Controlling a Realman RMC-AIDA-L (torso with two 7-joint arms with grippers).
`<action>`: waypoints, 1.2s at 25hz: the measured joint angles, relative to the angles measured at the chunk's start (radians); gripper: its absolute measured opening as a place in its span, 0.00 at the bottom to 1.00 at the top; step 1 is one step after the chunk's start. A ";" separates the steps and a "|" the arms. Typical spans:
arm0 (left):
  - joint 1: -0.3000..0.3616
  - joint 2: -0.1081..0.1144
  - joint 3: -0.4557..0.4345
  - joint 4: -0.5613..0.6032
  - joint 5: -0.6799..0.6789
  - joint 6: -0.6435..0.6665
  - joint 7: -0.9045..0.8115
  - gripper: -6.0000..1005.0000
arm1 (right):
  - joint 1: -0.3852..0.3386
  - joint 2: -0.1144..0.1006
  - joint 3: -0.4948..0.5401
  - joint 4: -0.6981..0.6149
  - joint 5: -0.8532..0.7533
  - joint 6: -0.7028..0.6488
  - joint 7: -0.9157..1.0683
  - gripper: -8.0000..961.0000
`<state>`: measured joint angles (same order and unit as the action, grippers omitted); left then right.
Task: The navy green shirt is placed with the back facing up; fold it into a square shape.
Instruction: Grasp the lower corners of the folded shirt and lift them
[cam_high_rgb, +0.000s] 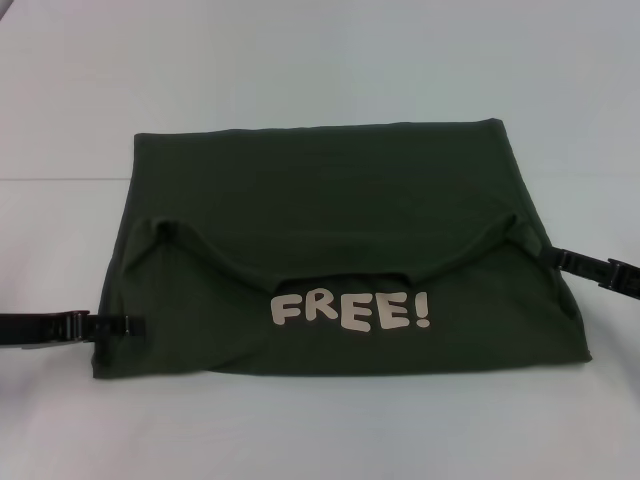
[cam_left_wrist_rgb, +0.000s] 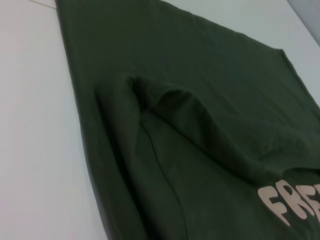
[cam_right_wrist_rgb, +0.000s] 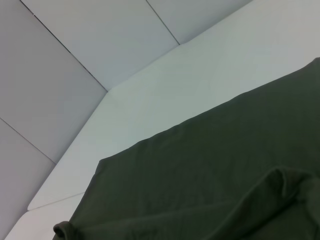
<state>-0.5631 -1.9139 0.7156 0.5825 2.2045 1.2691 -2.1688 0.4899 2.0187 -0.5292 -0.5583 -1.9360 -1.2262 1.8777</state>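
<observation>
The navy green shirt (cam_high_rgb: 330, 200) lies on the white desk (cam_high_rgb: 320, 60), folded into a broad, roughly rectangular block that fills the middle of the head view. Its near edge runs straight along the desk, and just behind that edge pale letters, FREE! (cam_high_rgb: 352, 311), show on a patch of fabric. So the shirt does carry a print. Above the letters a folded-over layer ends in a sagging, curved edge, bunched into small humps at both ends. Beyond that the cloth is smooth and flat up to a straight far edge.

The left gripper (cam_high_rgb: 125, 325) sits low at the shirt's near left side, its black fingers reaching the fabric edge; whether they are apart or pinched on cloth cannot be told. The right gripper (cam_high_rgb: 555, 257) meets the shirt's right side at the hump of the fold, a little farther back, and the state of its fingers cannot be told either.

The left wrist view shows the left hump and the first letters close up. The right wrist view shows plain green cloth, more desk and grey wall panels (cam_right_wrist_rgb: 75, 60) behind, which the head view lacks.
</observation>
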 joint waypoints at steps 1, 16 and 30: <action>-0.001 0.000 0.008 0.000 0.000 -0.004 0.001 0.84 | 0.001 0.000 0.000 0.000 0.000 0.000 0.000 0.97; -0.019 -0.027 0.045 -0.003 0.026 -0.040 0.006 0.84 | 0.007 0.003 -0.002 0.002 -0.001 0.013 -0.002 0.97; -0.024 -0.042 0.045 -0.007 0.028 -0.009 0.005 0.84 | 0.009 0.006 -0.016 0.003 -0.002 0.016 -0.002 0.96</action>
<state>-0.5874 -1.9561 0.7608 0.5758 2.2320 1.2601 -2.1635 0.4985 2.0243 -0.5452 -0.5552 -1.9375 -1.2103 1.8760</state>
